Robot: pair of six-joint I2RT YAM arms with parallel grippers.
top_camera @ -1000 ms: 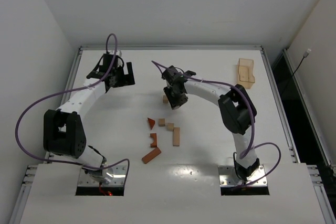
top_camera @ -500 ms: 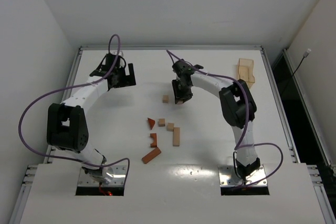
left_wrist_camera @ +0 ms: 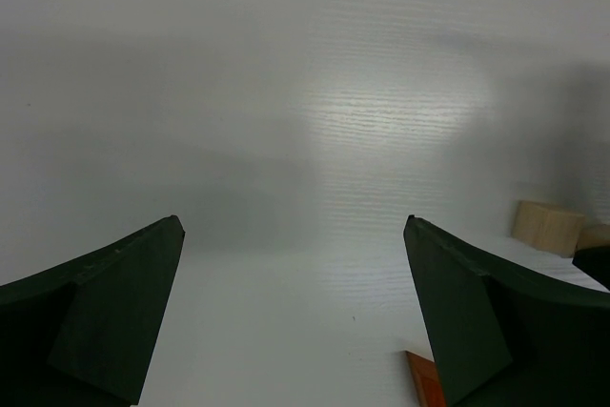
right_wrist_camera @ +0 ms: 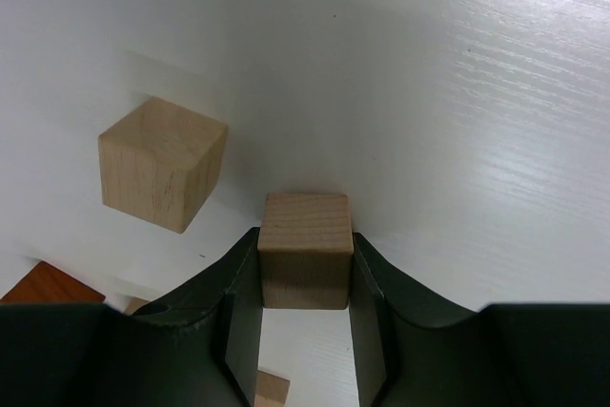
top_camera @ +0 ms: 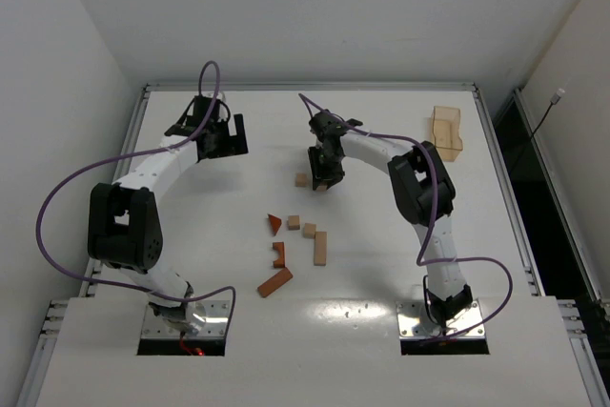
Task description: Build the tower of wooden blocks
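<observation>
Blocks (top_camera: 320,248): we see small wood pieces. Some are light tan and some are reddish brown. They all lie apart, none on top of another.
Held cube (right_wrist_camera: 305,235): it is light tan with thin grain lines on its top. It sits toward the back of the counter (top_camera: 381,264). We cannot tell if it touches the counter.
Right tool (top_camera: 323,175): its two dark fingers (right_wrist_camera: 238,278) pinch the held cube, one on each side.
Loose cube (right_wrist_camera: 162,164): it has the same tan colour and stands just beside the held cube, not touching it.
Middle group: a red triangle (top_camera: 274,224), two small tan cubes (top_camera: 294,222), a tan bar (top_camera: 320,253), a red notched piece (top_camera: 278,254) and a red bar (top_camera: 274,282) lie flat between the two arms. They are nearer to us than the held cube.
Left tool (left_wrist_camera: 294,235): its fingers are spread wide with only bare counter between them. It is at the back left of the counter.
Tray (top_camera: 445,131): it is flat and light tan. It lies at the back right, well apart from the blocks.
</observation>
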